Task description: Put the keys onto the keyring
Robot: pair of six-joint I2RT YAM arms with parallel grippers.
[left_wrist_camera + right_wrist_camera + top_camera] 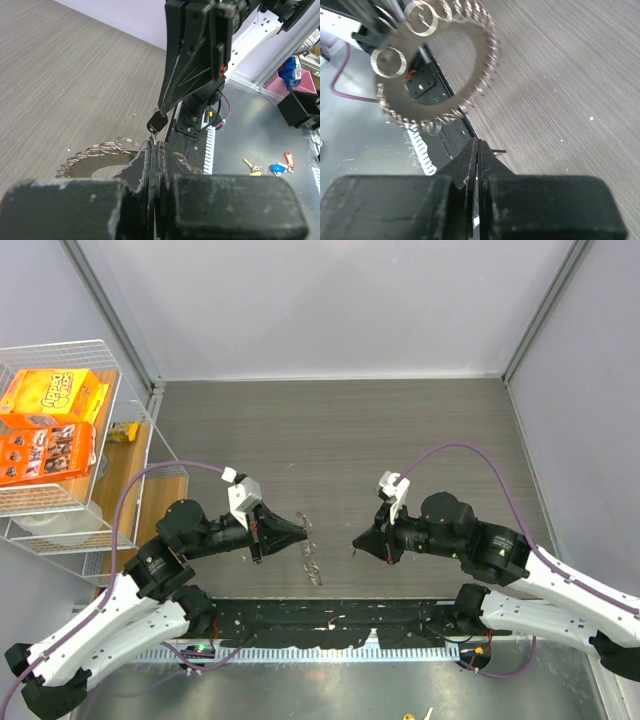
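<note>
My left gripper (pixel 304 525) (pixel 156 146) is shut. The keyring (pixel 312 565) (pixel 100 149), a toothed metal disc rimmed with small rings, hangs at its tip, seemingly pinched by the edge. It shows edge-on from above and blurred, face-on, in the right wrist view (pixel 470 90). My right gripper (pixel 356 543) (pixel 478 142) (pixel 161 111) faces it, a short gap away. It is shut on a tiny key (pixel 157 121) with a black head. The whole head of the key (pixel 499 150) pokes past its fingertips.
A wire basket (pixel 100 530) holding orange cereal boxes stands at the far left. The black base plate (pixel 320 620) runs along the near table edge. Spare coloured keys (pixel 272 168) lie on the metal bench beyond it. Walls close the back and both sides.
</note>
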